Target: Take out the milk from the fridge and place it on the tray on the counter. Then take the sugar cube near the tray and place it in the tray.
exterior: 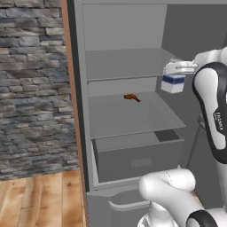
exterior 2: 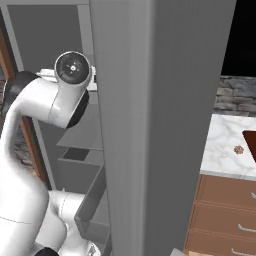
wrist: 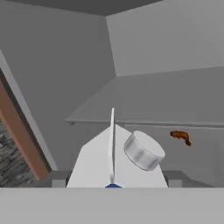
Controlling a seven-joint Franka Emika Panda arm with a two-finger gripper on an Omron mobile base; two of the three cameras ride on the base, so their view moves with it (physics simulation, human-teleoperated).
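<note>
The milk (exterior: 172,84), a white carton with a blue stripe, hangs in the air at the right front of the open fridge (exterior: 124,62), off the shelves. My gripper (exterior: 175,73) comes in from the right and is shut on the carton's top. In the hand view the milk's gabled top and grey cap (wrist: 114,159) sit between my fingertips. On the counter (exterior 2: 222,145) to the right of the fridge lies the small tan sugar cube (exterior 2: 239,149). A corner of the dark reddish-brown tray (exterior 2: 251,144) shows at the frame edge just right of the cube.
An elongated orange-brown food item (exterior: 131,97) lies on the middle shelf (exterior: 133,117), behind and left of the carton. A grey drawer (exterior: 139,160) sits below it. The fridge's open grey door stands between the arm and the counter. Brown wooden drawers (exterior 2: 220,215) lie under the worktop.
</note>
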